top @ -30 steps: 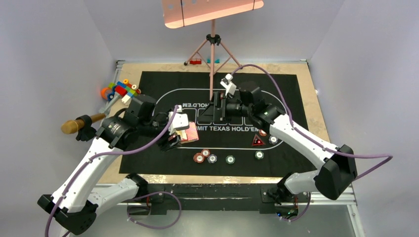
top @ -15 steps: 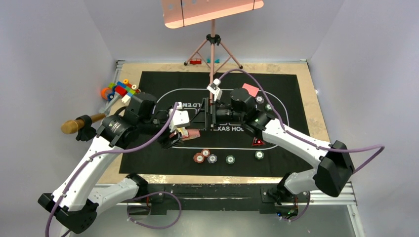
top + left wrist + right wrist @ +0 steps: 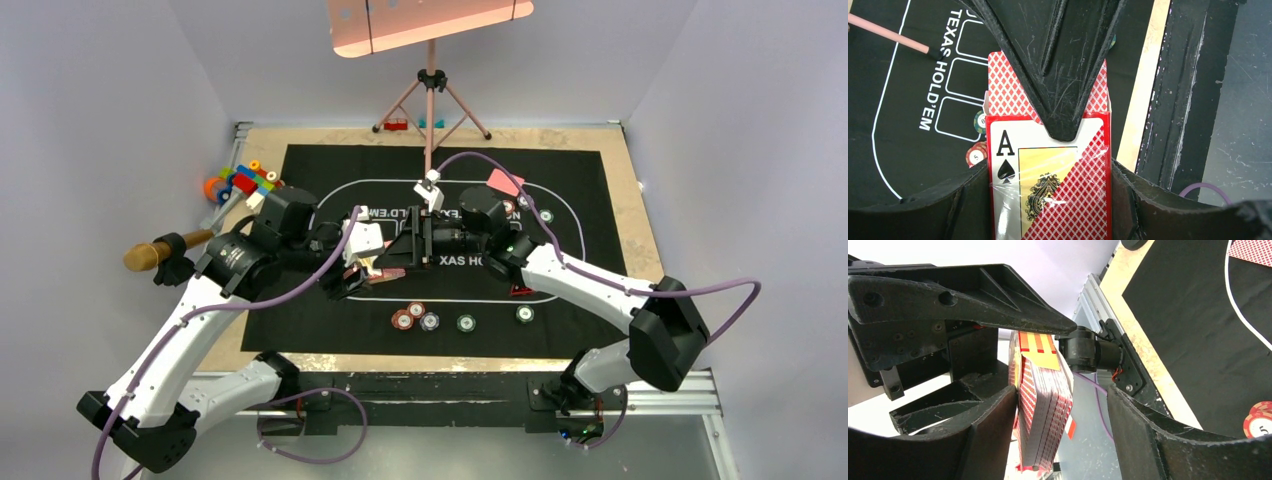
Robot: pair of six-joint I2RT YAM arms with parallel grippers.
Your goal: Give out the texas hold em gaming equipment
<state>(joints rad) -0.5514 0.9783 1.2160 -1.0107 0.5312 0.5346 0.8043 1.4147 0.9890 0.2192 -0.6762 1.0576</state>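
Pale lilac walls close in a wooden desk (image 3: 628, 215), and a black printed mat (image 3: 320, 170) covers most of it. You have both arms meeting above the middle of the mat.

Your left claw (image 3: 1049, 170) is clenched on the card box (image 3: 1048, 205). In the left wrist view its two fingers press the long sides of the box, and the face with the ace of spades looks at the camera. Red-patterned card backs (image 3: 998, 85) stick out beyond the far edge of the box.

Your right claw (image 3: 1062, 390) comes from the opposite side and stands released around the same card box. In the right wrist view the box hangs between its fingers, very near to the one on the left of the picture and apart from the other. Whether any right finger touches the cards, you cannot tell.

On the near part of the mat you find a row of poker chips (image 3: 416, 312): two red ones touching, a grey one just beside them, then two green ones farther right. A dark triangle (image 3: 520, 290) shows partly from under the right arm. One single card (image 3: 503, 182) lies face down at the far right of the mat, with another chip (image 3: 546, 215) near it. Toy blocks (image 3: 243, 180) sit at the far left corner of the desk.
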